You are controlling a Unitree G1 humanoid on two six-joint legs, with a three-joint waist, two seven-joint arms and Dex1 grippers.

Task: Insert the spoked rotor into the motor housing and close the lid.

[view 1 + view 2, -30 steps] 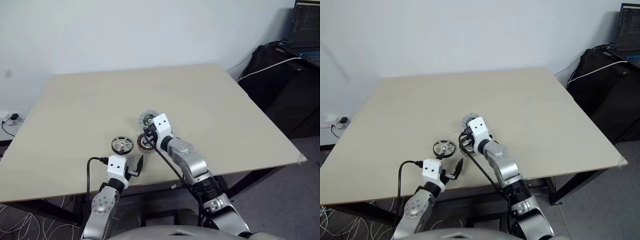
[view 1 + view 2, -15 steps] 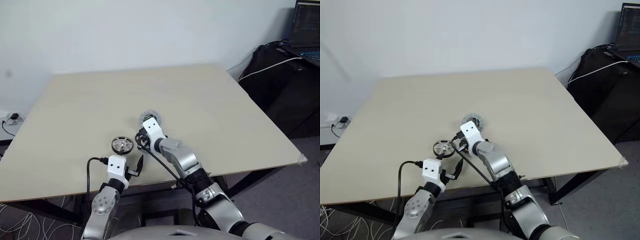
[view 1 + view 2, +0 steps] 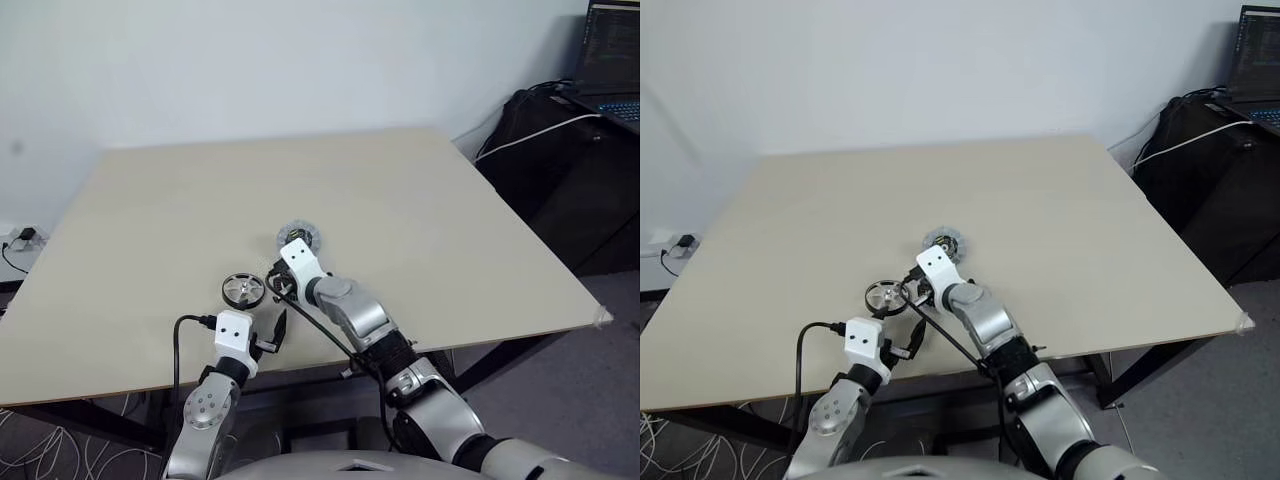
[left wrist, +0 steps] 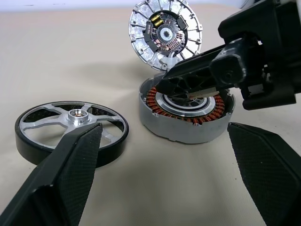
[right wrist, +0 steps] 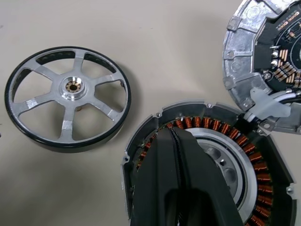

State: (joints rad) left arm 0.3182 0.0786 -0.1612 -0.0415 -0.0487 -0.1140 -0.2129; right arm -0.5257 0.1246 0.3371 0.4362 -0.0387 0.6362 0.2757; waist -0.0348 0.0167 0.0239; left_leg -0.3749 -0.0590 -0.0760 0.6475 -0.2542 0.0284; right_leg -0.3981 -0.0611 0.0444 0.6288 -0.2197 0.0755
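Note:
The spoked rotor [image 5: 68, 96], black-rimmed with silver spokes, lies flat on the table to the left of the motor housing [image 4: 186, 113]. The housing shows its ring of copper windings around a silvery centre. The lid [image 4: 165, 33] stands tilted up at the housing's far edge, with its dark inner face showing. My right gripper [image 5: 173, 133] is shut and empty, its tips down over the windings on the side nearest the rotor. My left gripper [image 4: 164, 136] hangs open in front of the two parts, near the table's front edge, and touches nothing.
The pale table [image 3: 450, 230] stretches wide behind and beside the parts. Its front edge runs just below my left gripper [image 3: 272, 335]. Black bags and a laptop [image 3: 612, 50] stand off the table at the far right.
My right gripper has moved down and a little left, from beside the lid onto the housing, uncovering more of the lid. The left arm and the rotor have stayed still.

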